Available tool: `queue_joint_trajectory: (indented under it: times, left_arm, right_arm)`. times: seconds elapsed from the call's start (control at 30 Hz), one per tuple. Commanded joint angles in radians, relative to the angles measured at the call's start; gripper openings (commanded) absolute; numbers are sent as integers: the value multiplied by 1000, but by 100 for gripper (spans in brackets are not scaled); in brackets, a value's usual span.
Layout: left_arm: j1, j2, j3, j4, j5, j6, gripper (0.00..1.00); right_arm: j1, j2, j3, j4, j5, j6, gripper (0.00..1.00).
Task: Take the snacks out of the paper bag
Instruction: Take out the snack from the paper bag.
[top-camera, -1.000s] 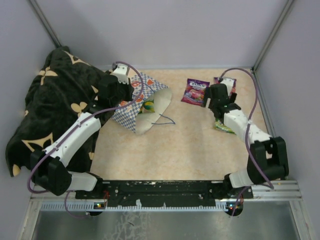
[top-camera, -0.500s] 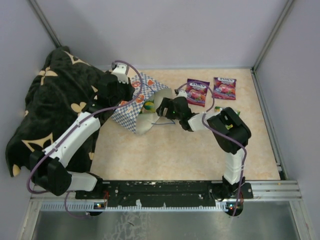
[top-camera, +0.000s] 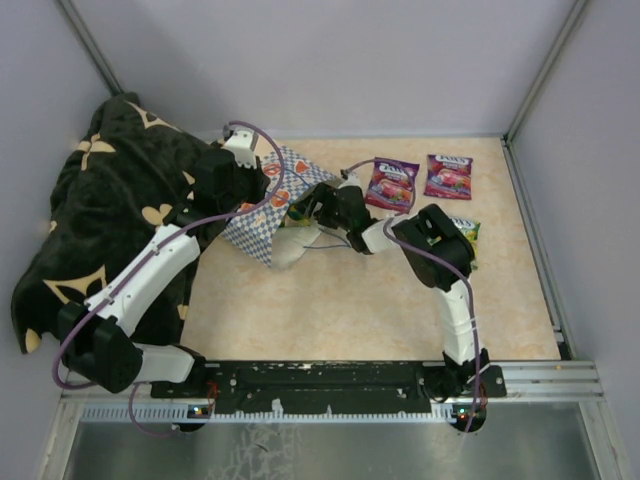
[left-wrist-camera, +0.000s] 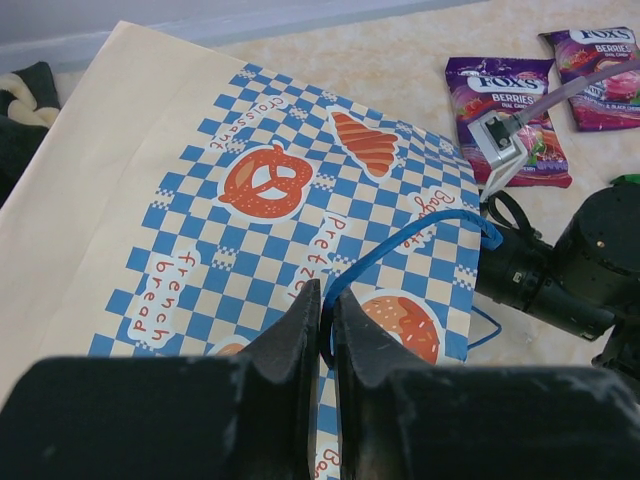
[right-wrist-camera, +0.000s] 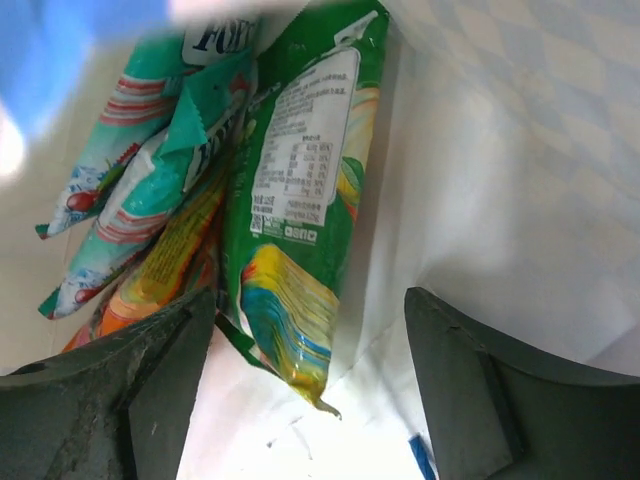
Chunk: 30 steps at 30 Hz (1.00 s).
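Pale lilac walls (top-camera: 330, 60), beige mottled tabletop (top-camera: 330, 300), black patterned blanket (top-camera: 100, 200) at left

Wore white shells along the left arm (top-camera: 150, 265) and right arm (top-camera: 457, 305), showed bulky black housings at every joint, trailed a looping purple cable (top-camera: 256, 134) from each wrist, stood on a black base rail (top-camera: 330, 378), ended in a tapered, dusty black left tool (left-wrist-camera: 325, 300), a wedge-shaped dark grey right tool (right-wrist-camera: 310, 295).

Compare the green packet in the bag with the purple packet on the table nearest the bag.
The green packet sits inside the paper bag, back label showing, in front of the open right tool; the purple packet lies flat on the table, logo up, untouched. Both are glossy candy packets.
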Motion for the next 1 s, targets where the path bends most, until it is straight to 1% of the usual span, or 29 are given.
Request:
queue_joint_trajectory:
  times: [0.0,0.03,0.13,0.2,0.27,0.33,0.4,0.47,0.53,0.6,0.67,0.73,0.83,0.9,0.97]
  left_arm:
    - [5,-30,29,1,15,-9,13]
    - [7,-30,29,2,18,-10,13]
    - [7,-26,29,5,26,-12,13]
    - [7,-26,30,4,24,-10,13]
    - [7,-26,30,1,16,-7,13]
    - [7,-32,27,2,7,-2,13]
    - [6,-35,20,11,1,0,14]
    - [7,-31,13,29,0,-2,14]
    - [8,-22,9,51,0,-6,14]
    - [7,-10,8,61,-1,-7,14]
    - [7,-1,11,66,-8,-3,14]
    - [7,0,13,63,-30,10,14]
    - [7,-9,8,60,-57,21,14]
    - [7,-21,1,69,-60,22,14]
    - [7,-28,-3,79,-48,18,14]
  right_arm:
    - [14,41,95,-16,-15,36,74]
    - [20,55,108,-22,-21,42,71]
    - [42,73,138,-27,-37,49,55]
    - [54,68,137,-21,-46,50,36]
    - [57,41,105,-4,-55,49,14]
    - [58,-21,39,3,-51,44,0]
    - [57,-108,-67,-7,-41,8,0]
    - [57,-208,-165,4,-78,-18,0]
    - [57,-310,-250,-26,-124,-61,0]
    - [57,-444,-325,-106,-149,-125,0]
    - [56,-586,-376,-264,-138,-219,0]
    - [56,-726,-381,-554,-44,-342,0]
    - [54,-898,-323,-947,255,-464,0]
    - [53,-932,-239,-1168,466,-504,0]
    - [51,-903,-152,-1345,609,-520,2]
